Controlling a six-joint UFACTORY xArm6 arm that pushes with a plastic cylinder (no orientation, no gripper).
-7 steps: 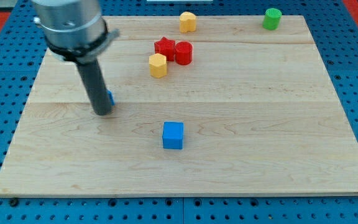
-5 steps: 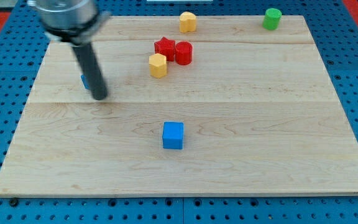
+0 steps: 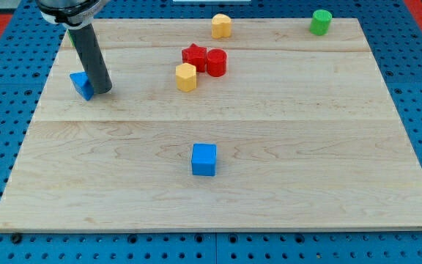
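My tip [image 3: 102,91] touches the blue block [image 3: 81,85].

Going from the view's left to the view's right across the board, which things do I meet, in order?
small blue block → my tip, right against it → yellow hexagonal block → blue cube → red cylinder → green cylinder. The red star and the upper yellow block overlap others in this order, so I leave them out.
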